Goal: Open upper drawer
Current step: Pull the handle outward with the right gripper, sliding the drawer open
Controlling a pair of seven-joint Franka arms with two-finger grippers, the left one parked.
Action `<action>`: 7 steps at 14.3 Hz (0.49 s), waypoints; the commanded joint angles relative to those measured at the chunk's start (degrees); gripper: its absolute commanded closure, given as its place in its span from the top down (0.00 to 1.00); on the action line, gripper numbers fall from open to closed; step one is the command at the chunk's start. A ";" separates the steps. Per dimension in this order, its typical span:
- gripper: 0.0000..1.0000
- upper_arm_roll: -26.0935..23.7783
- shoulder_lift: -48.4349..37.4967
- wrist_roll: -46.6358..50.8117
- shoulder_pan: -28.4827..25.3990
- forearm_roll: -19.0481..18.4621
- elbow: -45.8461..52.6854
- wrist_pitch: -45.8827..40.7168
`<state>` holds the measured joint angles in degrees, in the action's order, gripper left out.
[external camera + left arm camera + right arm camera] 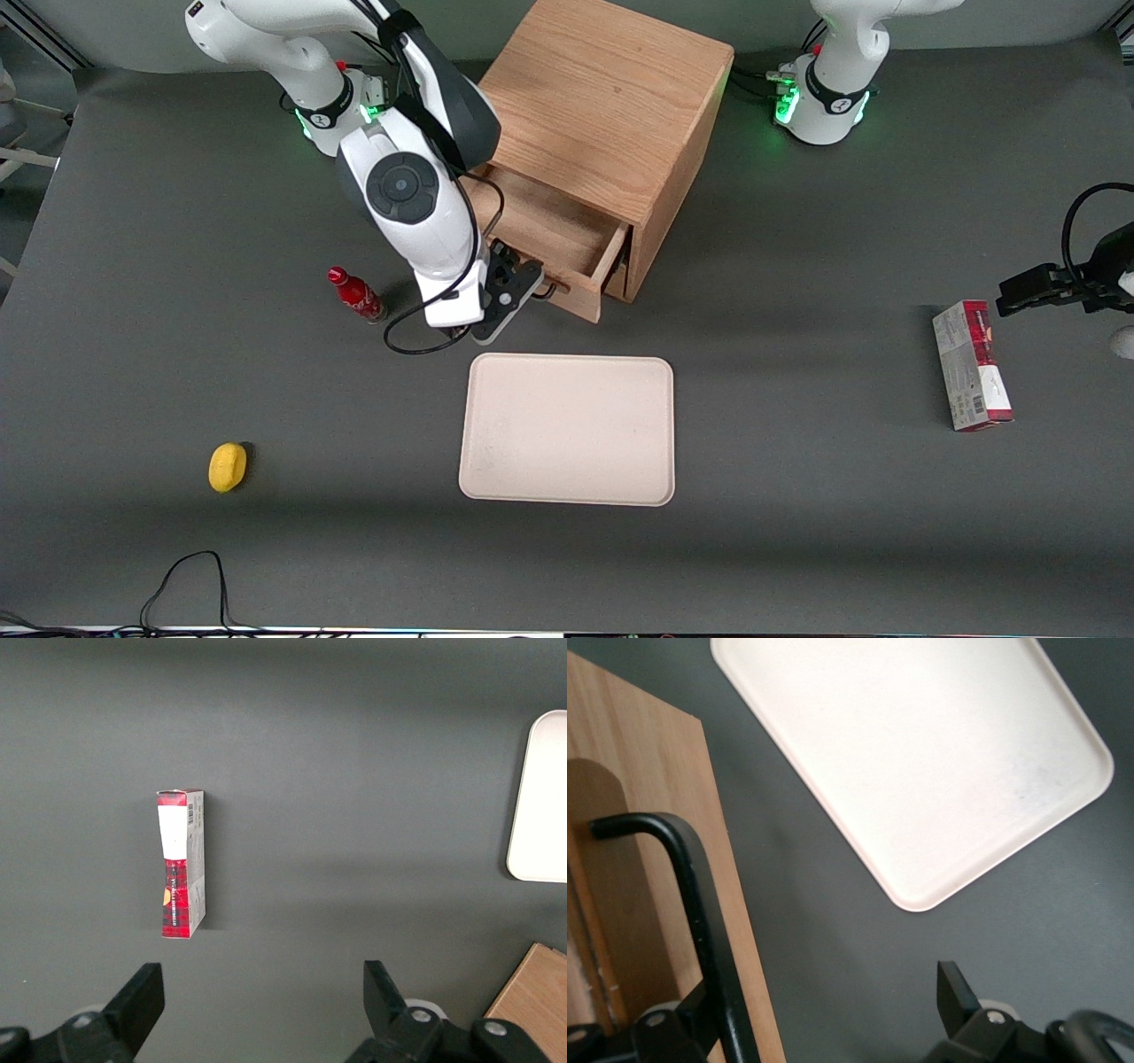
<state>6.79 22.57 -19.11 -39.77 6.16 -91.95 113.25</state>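
Note:
The upper drawer (554,232) of the wooden cabinet (611,97) stands pulled out toward the front camera, and its shallow wooden inside shows empty. Its front panel (651,788) carries a thin black wire handle (700,895). My right gripper (523,285) is at that handle, in front of the drawer, well above the table. In the right wrist view the gripper (828,1010) is open, with its fingers wide apart. The handle bar runs close by one finger (691,1014). The other finger (954,992) hangs over bare table. The lower drawer is hidden under the open one.
A beige tray (567,430) lies flat just nearer the camera than the drawer and also shows in the right wrist view (921,753). A red bottle (356,295) stands beside the working arm. A yellow object (228,466) lies near the front. A red box (970,365) lies toward the parked arm's end.

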 commanded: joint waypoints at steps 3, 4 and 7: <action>1.00 -0.03 5.20 -5.76 3.99 -0.45 9.15 -5.49; 1.00 -0.11 5.46 -6.81 4.61 -0.36 9.59 -5.67; 1.00 -0.11 6.95 -9.10 6.37 -0.27 11.26 -5.76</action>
<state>6.85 27.15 -26.14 -34.53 6.16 -84.33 109.00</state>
